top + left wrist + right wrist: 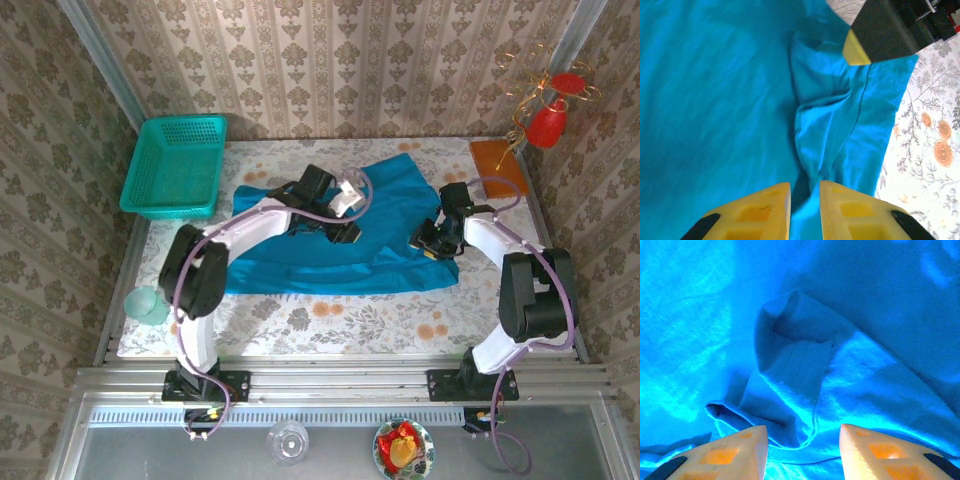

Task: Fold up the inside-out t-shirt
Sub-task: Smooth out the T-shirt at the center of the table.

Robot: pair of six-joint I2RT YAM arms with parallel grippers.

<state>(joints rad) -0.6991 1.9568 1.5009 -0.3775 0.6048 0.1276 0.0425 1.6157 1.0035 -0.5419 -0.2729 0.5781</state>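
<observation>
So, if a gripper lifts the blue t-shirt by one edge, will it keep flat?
Probably not: the t-shirt lies in soft wrinkles and a folded flap, so it should hang limp. It looks thin and light; a push would likely bunch it.

Bright even light, oversaturated wrist views

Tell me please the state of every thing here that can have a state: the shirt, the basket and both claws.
Teal-blue soft cloth t-shirt: spread out, wrinkled, a bunched fold at its right side, not gripped.
Turquoise-green plastic mesh basket: upright, empty.
Left claw: slightly open above the cloth, holding nothing.
Right claw: open over the bunched fold.
</observation>
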